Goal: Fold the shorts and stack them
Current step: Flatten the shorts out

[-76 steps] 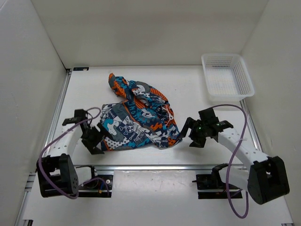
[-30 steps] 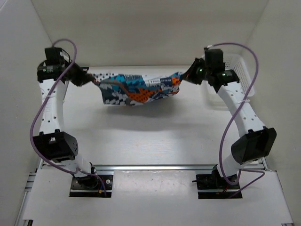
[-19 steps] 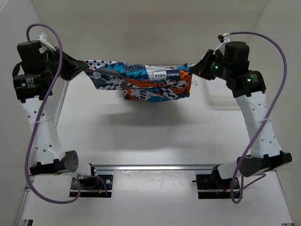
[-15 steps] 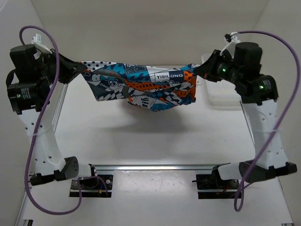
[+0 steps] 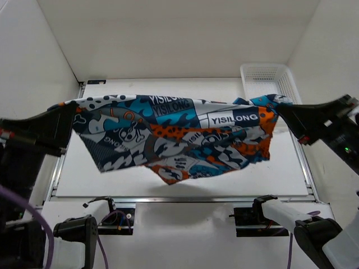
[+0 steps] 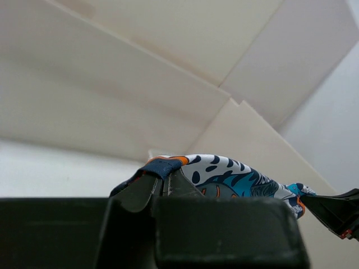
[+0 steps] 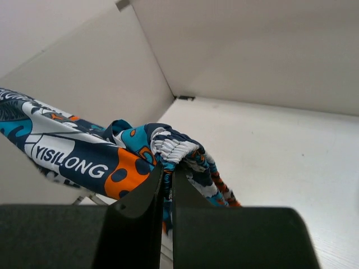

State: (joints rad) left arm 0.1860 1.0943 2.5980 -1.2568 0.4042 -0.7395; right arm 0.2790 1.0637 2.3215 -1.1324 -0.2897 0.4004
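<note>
Hanging shorts [image 5: 179,131], long axis left-right, left fingers [image 6: 137,193] and right fingers [image 7: 140,195] clamped on its ends

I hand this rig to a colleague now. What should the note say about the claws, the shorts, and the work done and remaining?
Left claw: shut on the left end of the shorts.
Right claw: shut on their right end, at the gathered elastic edge.
Shorts: stretched between both claws, hanging in the air above the table, not touching it.
White basket: far right corner, apart from the shorts.
Done: shorts lifted and spread.
Left: lay them flat, fold, stack.
</note>
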